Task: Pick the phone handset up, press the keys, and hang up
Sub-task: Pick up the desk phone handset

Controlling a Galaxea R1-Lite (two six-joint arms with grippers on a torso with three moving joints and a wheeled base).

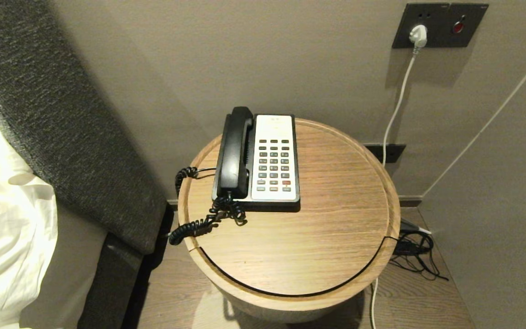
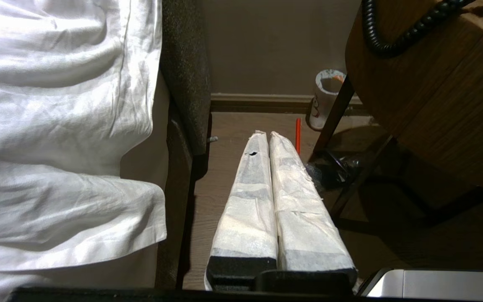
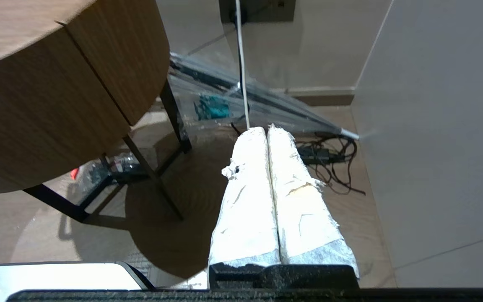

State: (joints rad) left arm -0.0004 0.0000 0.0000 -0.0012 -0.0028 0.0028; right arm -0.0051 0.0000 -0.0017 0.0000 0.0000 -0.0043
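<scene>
The black phone handset [image 1: 234, 151] lies in its cradle on the left side of the phone base, its coiled cord [image 1: 201, 219] spilling over the round wooden table's [image 1: 318, 237] left rim. The keys [image 1: 273, 164] sit in the white faceplate beside it. Neither arm shows in the head view. My left gripper [image 2: 266, 135] hangs low beside the table on the bed side, its white-wrapped fingers shut with nothing between them, and the coiled cord [image 2: 396, 40] hangs above it. My right gripper [image 3: 266, 130] hangs low on the table's other side, shut and empty.
A bed with white linen [image 1: 2, 219] and a grey headboard [image 1: 62, 114] stands left of the table. A wall socket [image 1: 441, 25] with a white cable is at the back right, and dark cables [image 3: 329, 159] lie on the floor. A paper cup [image 2: 325, 98] stands under the table.
</scene>
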